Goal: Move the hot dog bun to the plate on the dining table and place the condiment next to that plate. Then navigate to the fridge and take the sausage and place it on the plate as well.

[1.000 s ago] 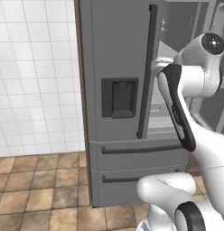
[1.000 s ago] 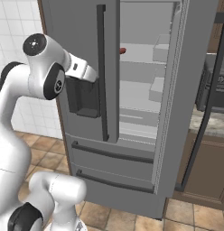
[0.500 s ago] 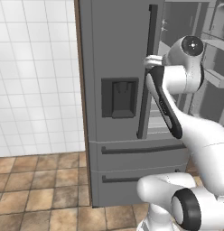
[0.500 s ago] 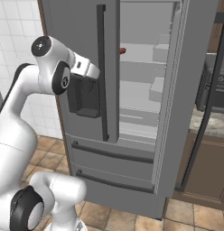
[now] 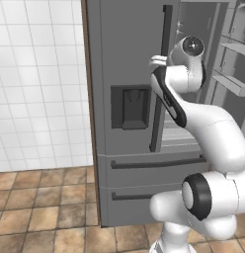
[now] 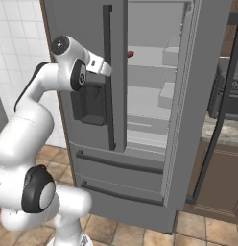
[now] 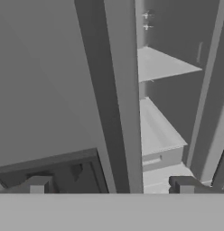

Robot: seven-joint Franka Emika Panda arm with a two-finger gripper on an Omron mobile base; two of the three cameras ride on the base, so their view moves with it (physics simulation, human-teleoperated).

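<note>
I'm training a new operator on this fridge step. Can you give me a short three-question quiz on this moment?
1. True or false: the fridge has its right door open.
2. Where does the sausage lie? A) upper shelf B) bottom drawer C) floor
3. Fill in: the pincer is ____, holding nothing.

Key: 1 true; 2 A; 3 open.

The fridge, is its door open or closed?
Half open. The fridge's right door is swung out, so its grey shelves and the sausage show. The left door, with the dispenser, is shut.
</note>
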